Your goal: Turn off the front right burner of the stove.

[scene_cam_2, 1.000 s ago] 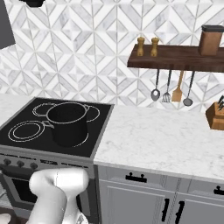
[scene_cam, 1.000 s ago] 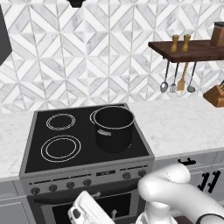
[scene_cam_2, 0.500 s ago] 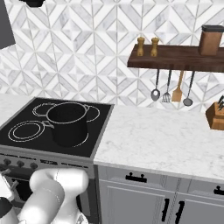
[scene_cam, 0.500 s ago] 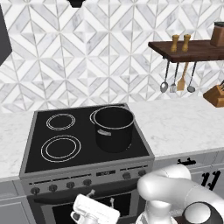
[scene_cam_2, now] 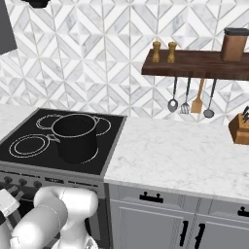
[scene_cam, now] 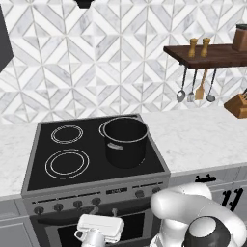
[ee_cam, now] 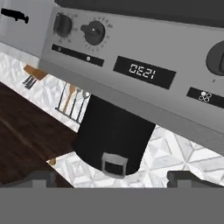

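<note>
Black pot (scene_cam: 125,141) on stove (scene_cam: 72,181) back right ring; contents unseen

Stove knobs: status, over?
Gripper open, empty, low before the stove front. Knobs untouched, hand view upside down facing the panel. Black pot on right burners, not blocking.

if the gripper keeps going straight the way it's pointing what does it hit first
Probably the stove's control panel. The hand view looks straight at it, upside down, with the clock display near centre and knobs to either side. The open gripper sits below that panel, apart from it; depth is unclear.
</note>
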### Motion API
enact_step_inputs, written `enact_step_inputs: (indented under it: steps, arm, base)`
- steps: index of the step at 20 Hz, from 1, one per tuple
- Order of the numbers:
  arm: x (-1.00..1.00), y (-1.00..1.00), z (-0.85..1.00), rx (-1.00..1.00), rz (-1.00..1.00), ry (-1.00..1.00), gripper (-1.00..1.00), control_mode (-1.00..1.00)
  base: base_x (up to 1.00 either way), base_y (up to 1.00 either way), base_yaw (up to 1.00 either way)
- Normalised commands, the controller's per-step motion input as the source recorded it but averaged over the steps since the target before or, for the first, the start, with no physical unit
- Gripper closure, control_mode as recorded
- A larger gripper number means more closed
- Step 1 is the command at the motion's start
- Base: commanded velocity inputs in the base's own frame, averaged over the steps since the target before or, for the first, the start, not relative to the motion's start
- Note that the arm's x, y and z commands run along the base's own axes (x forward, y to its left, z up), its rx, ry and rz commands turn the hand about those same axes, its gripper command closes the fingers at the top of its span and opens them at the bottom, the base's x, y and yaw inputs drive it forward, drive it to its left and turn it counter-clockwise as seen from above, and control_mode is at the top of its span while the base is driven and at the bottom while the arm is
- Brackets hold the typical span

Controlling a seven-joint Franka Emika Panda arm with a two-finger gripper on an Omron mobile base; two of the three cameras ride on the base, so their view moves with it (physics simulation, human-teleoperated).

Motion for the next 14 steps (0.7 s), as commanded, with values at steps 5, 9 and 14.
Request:
enact_step_inputs:
  steps: [5, 9, 14]
  arm:
    - [0.20, -0.20, -0.13, -0.09, 0.05, 0.17, -1.00, -1.00]
    - [0.23, -0.21, -0.01, 0.05, 0.04, 0.08, -1.00, -1.00]
    - [0.28, -0.04, -0.05, 0.21, 0.04, 0.04, -1.00, -1.00]
  base:
    - [0.00, 0.00, 0.00]
    - [0.00, 0.00, 0.00]
    - [0.00, 0.00, 0.00]
